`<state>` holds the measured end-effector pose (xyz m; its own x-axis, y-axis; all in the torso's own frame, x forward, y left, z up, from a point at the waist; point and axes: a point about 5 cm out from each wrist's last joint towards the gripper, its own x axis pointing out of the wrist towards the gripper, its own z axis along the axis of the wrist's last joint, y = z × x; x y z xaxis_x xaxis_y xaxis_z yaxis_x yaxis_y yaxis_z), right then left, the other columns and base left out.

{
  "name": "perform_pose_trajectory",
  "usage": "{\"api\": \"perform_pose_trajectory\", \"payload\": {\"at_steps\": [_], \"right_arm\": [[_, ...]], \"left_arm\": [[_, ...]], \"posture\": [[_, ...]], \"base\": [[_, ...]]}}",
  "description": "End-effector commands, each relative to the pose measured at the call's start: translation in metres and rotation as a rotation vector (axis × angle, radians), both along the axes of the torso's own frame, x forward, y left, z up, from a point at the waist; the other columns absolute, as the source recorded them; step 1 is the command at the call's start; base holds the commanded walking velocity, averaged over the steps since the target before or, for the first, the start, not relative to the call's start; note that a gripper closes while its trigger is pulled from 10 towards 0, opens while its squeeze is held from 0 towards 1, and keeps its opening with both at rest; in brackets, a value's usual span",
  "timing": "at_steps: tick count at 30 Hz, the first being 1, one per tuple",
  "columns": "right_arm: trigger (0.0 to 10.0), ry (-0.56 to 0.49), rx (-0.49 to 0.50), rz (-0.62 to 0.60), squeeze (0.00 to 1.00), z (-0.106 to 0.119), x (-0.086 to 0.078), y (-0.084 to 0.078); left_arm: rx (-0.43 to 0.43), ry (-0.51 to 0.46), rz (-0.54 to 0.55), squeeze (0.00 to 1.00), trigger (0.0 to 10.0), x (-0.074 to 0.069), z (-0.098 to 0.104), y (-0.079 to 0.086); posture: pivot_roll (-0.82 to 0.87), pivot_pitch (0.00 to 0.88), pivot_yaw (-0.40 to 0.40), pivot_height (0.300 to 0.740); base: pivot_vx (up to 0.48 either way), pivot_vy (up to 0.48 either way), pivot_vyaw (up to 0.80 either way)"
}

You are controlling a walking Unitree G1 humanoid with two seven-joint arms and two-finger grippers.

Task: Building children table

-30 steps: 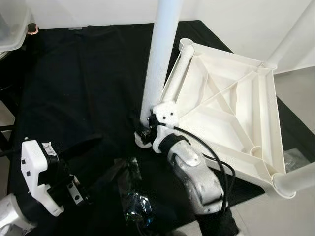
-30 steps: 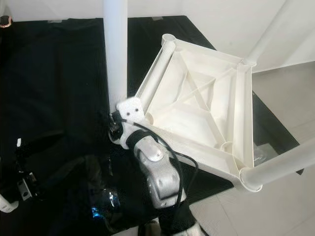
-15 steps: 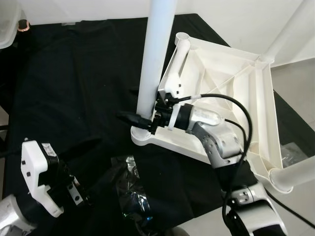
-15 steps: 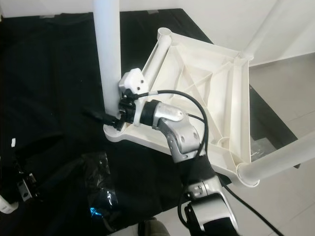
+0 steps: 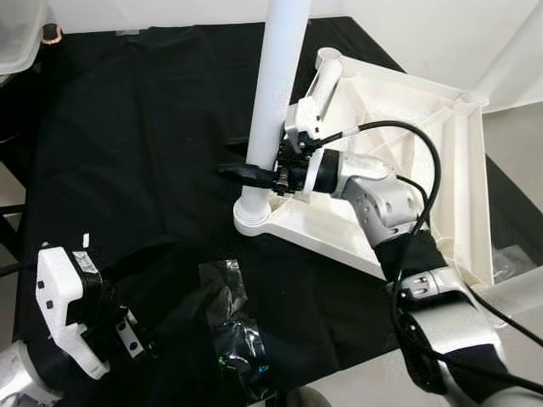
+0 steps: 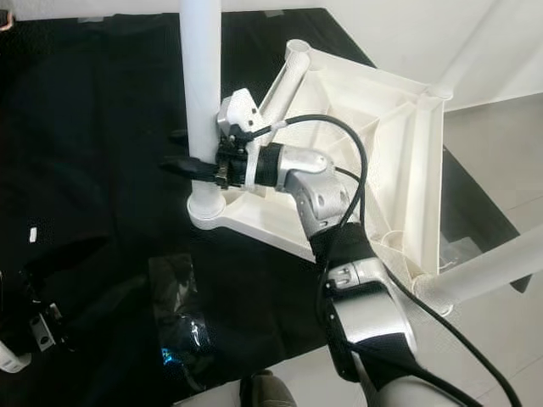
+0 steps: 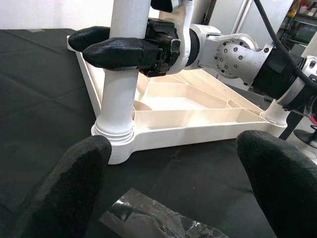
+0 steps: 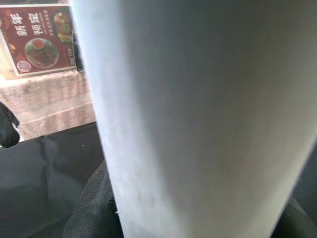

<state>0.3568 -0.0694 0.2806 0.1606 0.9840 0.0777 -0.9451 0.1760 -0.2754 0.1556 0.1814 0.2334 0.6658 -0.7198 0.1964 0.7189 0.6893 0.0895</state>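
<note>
Black fingers of the right pincer [image 5: 254, 172] are clamped around the white leg [image 5: 270, 110], one finger each side, low on the tube just above its socket. Leg stands upright in the near corner socket of the tabletop [image 5: 416, 153], which lies upside down on the black cloth [image 5: 127, 127] over the desk. Other legs [image 6: 488, 271] stick out of the right-side corners; one corner socket [image 5: 329, 58] looks empty.

Left pincer [image 7: 173, 163] hangs low near the desk edge, fingers spread, holding nothing, aimed at the socket base. Crumpled clear plastic wrap [image 5: 233, 331] lies on the cloth just in front of it.

Handling guess: hollow moulded plastic, light, stiff, smooth, so likely slippery under the pads. Grip low near the socket gives good control for pushing or twisting the leg home. Tabletop is light and may slide on the cloth unless braced by the rim.
</note>
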Motion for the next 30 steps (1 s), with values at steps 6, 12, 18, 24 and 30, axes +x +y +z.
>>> {"api": "perform_pose_trajectory", "payload": {"at_steps": [6, 12, 18, 24, 30], "right_arm": [[0.0, 0.043, -0.020, 0.025, 0.00, -0.023, -0.011, -0.006], [0.0, 0.076, -0.085, -0.760, 0.00, -0.094, -0.023, 0.019], [0.0, 0.135, 0.055, -0.835, 0.00, -0.096, -0.042, 0.063], [10.0, 0.138, 0.053, -0.782, 0.00, -0.087, -0.038, 0.071], [10.0, 0.163, 0.110, -0.734, 1.00, -0.071, -0.043, 0.070]], "left_arm": [[0.000, -0.003, -0.011, 0.00, 10.0, -0.002, 0.002, -0.001], [0.000, -0.004, -0.011, 0.00, 10.0, -0.002, 0.002, 0.000], [-0.011, -0.014, -0.032, 0.00, 10.0, 0.003, 0.003, -0.003], [-0.008, -0.017, -0.037, 0.00, 10.0, 0.005, 0.002, -0.004], [-0.003, -0.019, -0.035, 0.00, 10.0, 0.005, 0.002, -0.003]], "posture": [[0.18, 0.302, -0.126, 0.740], [0.17, 0.300, -0.111, 0.740], [0.17, 0.281, -0.109, 0.740], [0.17, 0.271, -0.111, 0.740], [0.17, 0.270, -0.114, 0.740]], "base": [[0.000, 0.000, 0.00], [0.000, 0.000, 0.00], [0.000, 0.000, 0.00], [0.000, 0.000, 0.00], [0.000, 0.000, 0.00]]}}
